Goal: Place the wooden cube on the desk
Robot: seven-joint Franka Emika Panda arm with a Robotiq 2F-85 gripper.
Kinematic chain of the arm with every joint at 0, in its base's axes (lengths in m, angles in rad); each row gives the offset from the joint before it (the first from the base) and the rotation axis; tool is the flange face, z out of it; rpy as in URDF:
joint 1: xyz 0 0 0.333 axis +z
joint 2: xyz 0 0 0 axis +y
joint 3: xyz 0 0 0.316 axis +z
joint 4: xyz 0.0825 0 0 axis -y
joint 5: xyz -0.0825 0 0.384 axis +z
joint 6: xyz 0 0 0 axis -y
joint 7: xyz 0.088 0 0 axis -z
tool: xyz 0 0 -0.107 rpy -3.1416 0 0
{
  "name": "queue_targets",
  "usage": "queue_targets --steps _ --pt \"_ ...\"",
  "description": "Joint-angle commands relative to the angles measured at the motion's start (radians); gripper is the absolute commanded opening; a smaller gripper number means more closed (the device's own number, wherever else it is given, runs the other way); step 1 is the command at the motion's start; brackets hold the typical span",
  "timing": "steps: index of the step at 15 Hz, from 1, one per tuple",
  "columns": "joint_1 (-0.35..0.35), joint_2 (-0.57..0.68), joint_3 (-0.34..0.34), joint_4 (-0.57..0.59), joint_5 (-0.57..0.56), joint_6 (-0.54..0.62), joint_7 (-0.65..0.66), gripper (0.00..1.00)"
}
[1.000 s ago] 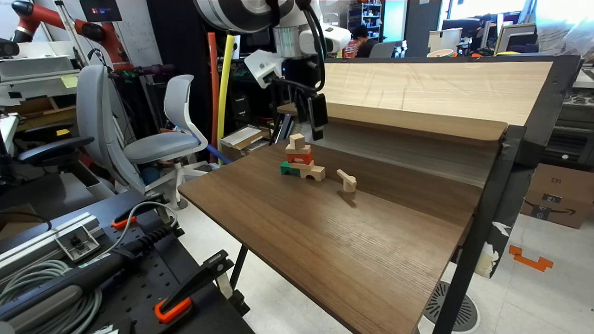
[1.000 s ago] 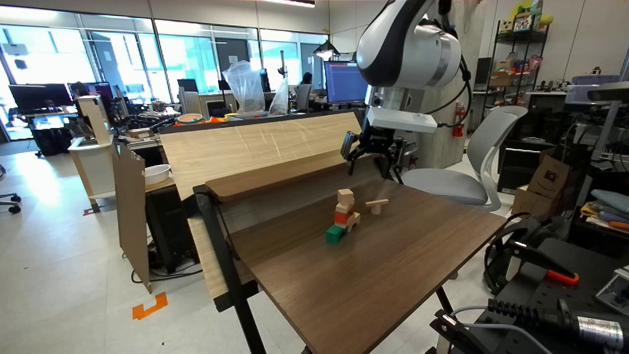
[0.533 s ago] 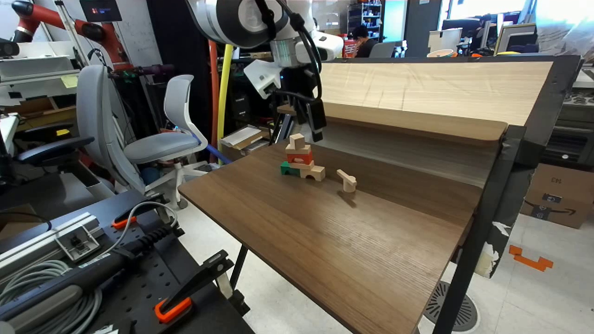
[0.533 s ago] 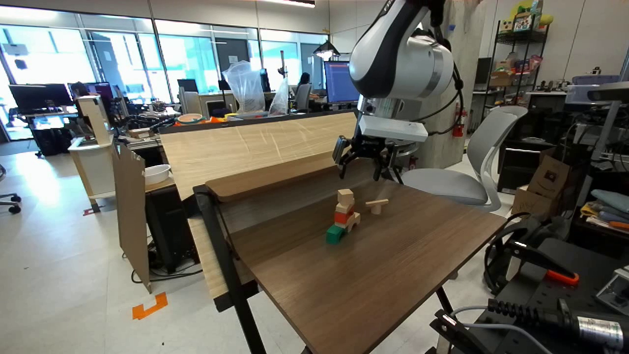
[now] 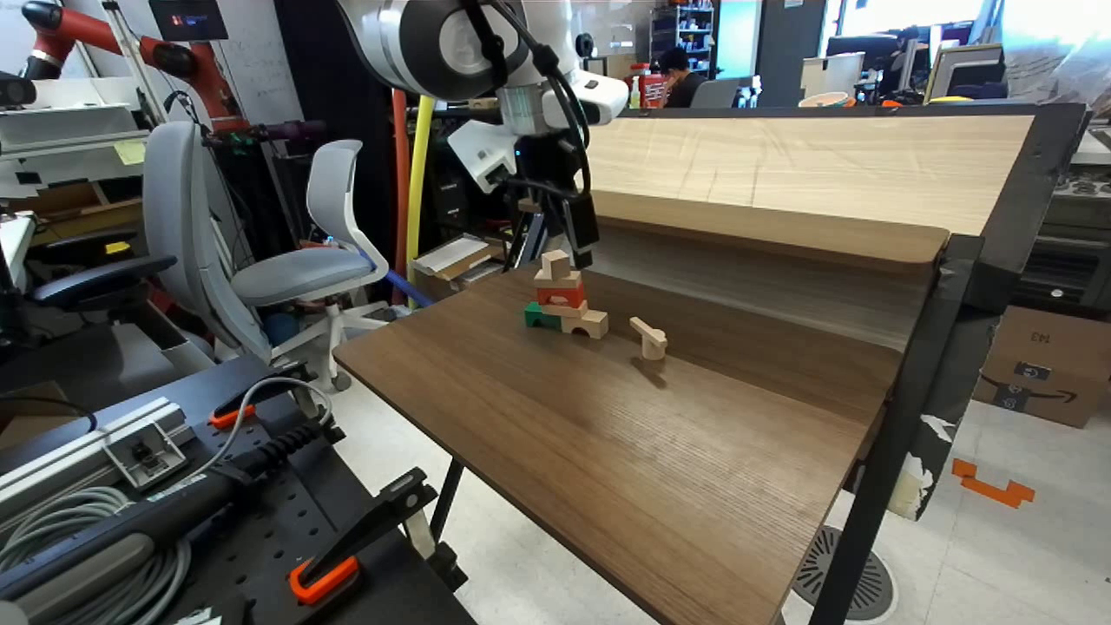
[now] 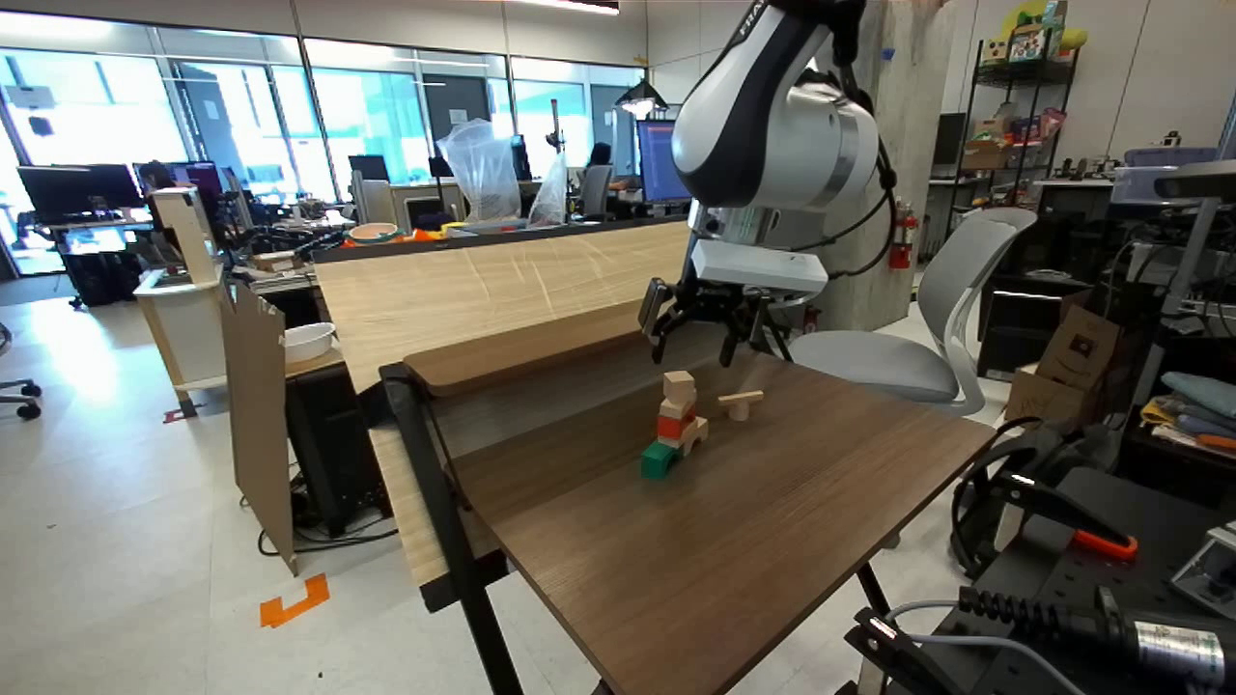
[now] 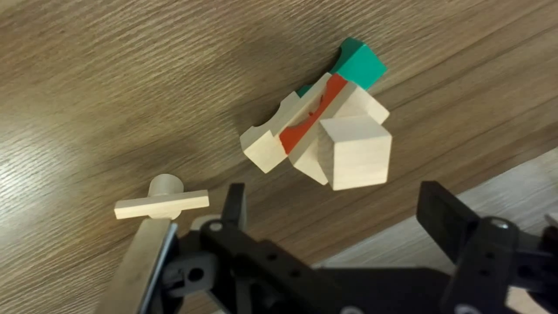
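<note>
in an exterior view, the gripper [image 6: 692, 356] (fingers spread) hangs at one o'clock from the wooden cube [image 6: 679, 387] atop the desk's [image 6: 734, 560] stack [image 6: 674, 428].

All views down onto the desk [image 5: 634, 421]

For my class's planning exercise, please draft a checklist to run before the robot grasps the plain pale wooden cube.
1. Pale wooden cube uncovered on top: ok.
2. Black two-finger gripper open, holding nothing: ok.
3. Black fingertips around the cube: not ok; in an exterior view they show above it.
4. Stack of red, green and pale wooden blocks firm against a nudge: cannot tell.
5. Pale wooden bar on its pale wooden cylinder apart from the stack: ok.
6. Dark brown wood-grain desk in view for placing: ok.
</note>
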Motion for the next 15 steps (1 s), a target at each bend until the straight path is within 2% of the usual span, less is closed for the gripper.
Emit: queue_targets --steps 1,11,12,13,15 --pt "0.005 0.013 0.011 0.019 0.004 0.014 -0.006 1.00" --pt "0.019 0.020 0.019 0.020 0.000 0.003 0.004 1.00" --pt "0.022 0.022 0.015 0.019 -0.004 0.003 0.006 0.75" --pt "0.025 0.024 0.012 0.019 -0.007 0.002 0.008 0.74" --pt "0.028 0.028 0.009 0.019 -0.009 0.000 0.011 0.58"
